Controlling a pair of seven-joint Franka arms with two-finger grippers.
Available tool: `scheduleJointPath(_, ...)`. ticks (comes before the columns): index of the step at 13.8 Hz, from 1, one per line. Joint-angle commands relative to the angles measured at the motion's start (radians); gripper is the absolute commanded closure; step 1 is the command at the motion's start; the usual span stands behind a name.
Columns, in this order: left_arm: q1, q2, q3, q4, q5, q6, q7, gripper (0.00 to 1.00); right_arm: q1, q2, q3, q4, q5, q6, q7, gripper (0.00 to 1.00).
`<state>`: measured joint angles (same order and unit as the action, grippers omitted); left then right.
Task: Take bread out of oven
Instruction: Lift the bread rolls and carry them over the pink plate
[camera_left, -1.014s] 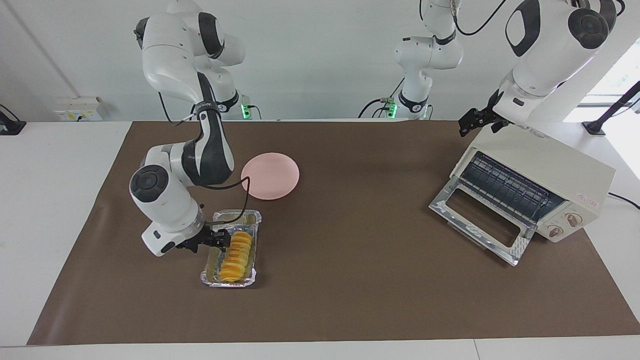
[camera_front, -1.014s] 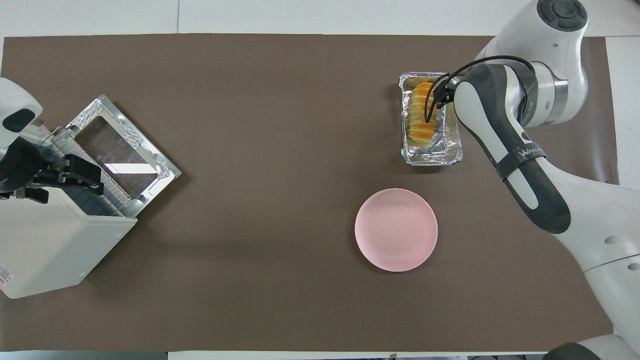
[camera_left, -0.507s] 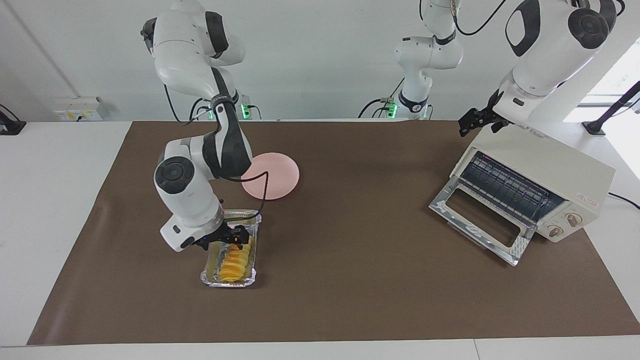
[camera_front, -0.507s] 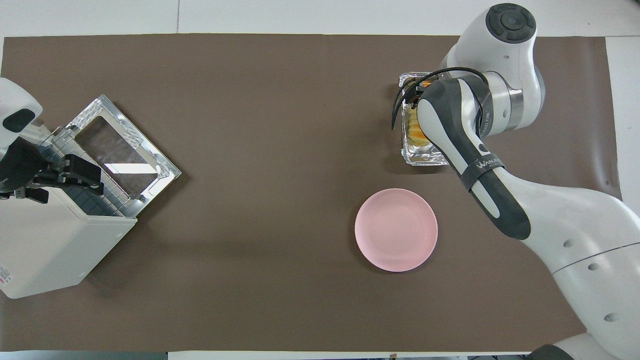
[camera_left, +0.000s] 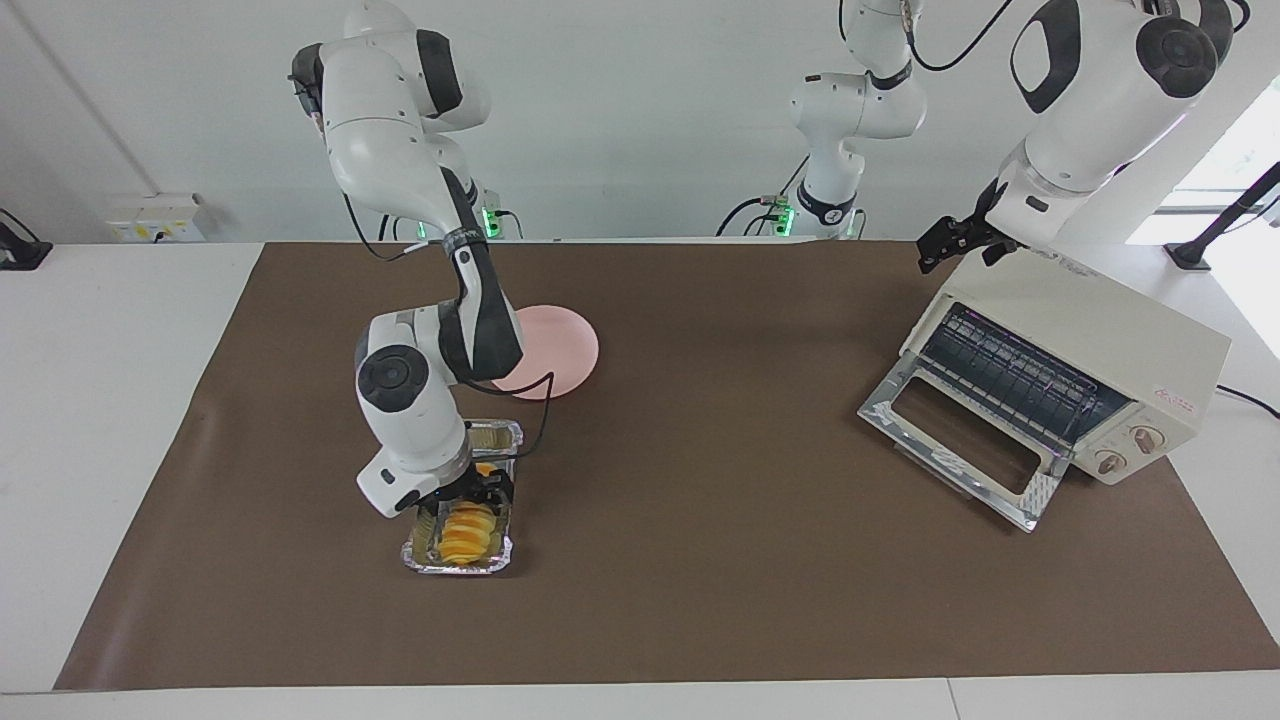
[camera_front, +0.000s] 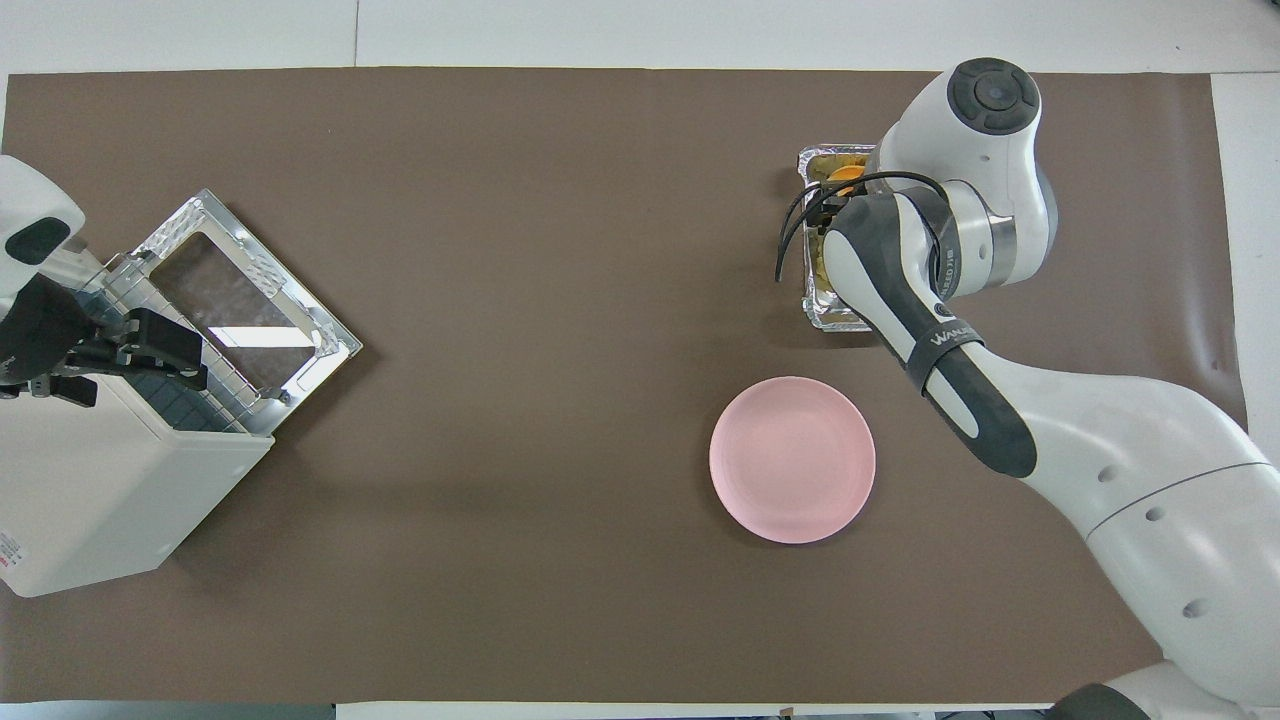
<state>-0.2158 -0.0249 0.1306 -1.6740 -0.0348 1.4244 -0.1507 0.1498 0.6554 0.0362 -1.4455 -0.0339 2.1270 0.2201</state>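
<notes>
Brown mat (camera_left: 700, 560) over white table, white wall at robots' end. Bread (camera_left: 468, 531) lies in foil tray (camera_left: 455, 566) toward right arm's end. Right gripper (camera_left: 478, 492) down over bread; grip cannot tell. Pink plate (camera_left: 565, 350) nearer robots than tray. Oven (camera_left: 1090, 370) well apart toward left arm's end, door down. Left gripper (camera_left: 955, 243) spread wide, waiting above oven's top corner.

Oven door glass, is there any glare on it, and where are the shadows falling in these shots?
Overhead view: a bright white streak of glare crosses the oven door's glass; soft shadow pools beside the oven and the pink plate. Facing view: the glass shows no streak, and strong window light washes out the corner above the oven.
</notes>
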Motion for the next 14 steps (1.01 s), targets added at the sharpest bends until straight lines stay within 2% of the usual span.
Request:
scheduleJointPath(1,0.013,-0.010,-0.006,-0.003,-0.010,0.005,0.003,0.00,-0.004,-0.020,0.007,-0.023,-0.020,0.019,0.044,1.00)
scheduleJointPath(10,0.013,-0.010,-0.006,-0.001,-0.010,0.005,0.003,0.00,0.010,-0.022,0.007,0.040,-0.017,-0.081,0.058,1.00)
scheduleJointPath(12,0.013,-0.010,-0.006,-0.001,-0.010,0.005,0.003,0.00,0.005,-0.029,0.007,0.057,-0.014,-0.140,0.059,1.00)
scheduleJointPath(14,0.013,-0.010,-0.006,-0.001,-0.010,0.005,0.003,0.00,0.001,-0.037,0.010,0.123,-0.006,-0.244,0.056,1.00)
